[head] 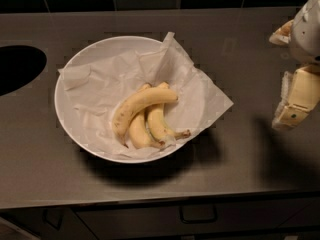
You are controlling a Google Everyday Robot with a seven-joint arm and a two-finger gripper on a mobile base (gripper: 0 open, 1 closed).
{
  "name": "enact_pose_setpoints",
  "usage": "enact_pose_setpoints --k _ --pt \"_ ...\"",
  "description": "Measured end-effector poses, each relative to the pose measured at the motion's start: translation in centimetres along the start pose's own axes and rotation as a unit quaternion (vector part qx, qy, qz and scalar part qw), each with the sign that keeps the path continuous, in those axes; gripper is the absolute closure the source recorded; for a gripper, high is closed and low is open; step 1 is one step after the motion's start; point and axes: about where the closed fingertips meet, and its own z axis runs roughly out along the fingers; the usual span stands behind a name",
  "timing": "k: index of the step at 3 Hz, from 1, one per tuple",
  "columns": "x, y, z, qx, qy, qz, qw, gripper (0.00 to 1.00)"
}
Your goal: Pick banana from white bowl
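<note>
Banana (140,104) lies on top of two shorter bananas (150,128) on white paper (200,99) in the white bowl (62,111) on the bench (45,176). Pincer (282,79) hangs far right, well apart, open, holding nothing.

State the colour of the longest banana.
Pale yellow, brown-freckled banana, camera view; gripper at picture's right edge.

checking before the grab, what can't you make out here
- claw, right of the bowl over the counter: cut off by the camera view's right edge
- two short bananas: upper ends under the long banana
- bowl floor: covered by paper
</note>
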Motion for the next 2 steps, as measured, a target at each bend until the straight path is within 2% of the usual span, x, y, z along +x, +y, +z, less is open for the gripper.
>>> enact_pose_setpoints --k 2 --pt "-0.72 0.05 0.07 0.000 -0.004 -0.009 1.0000 0.00"
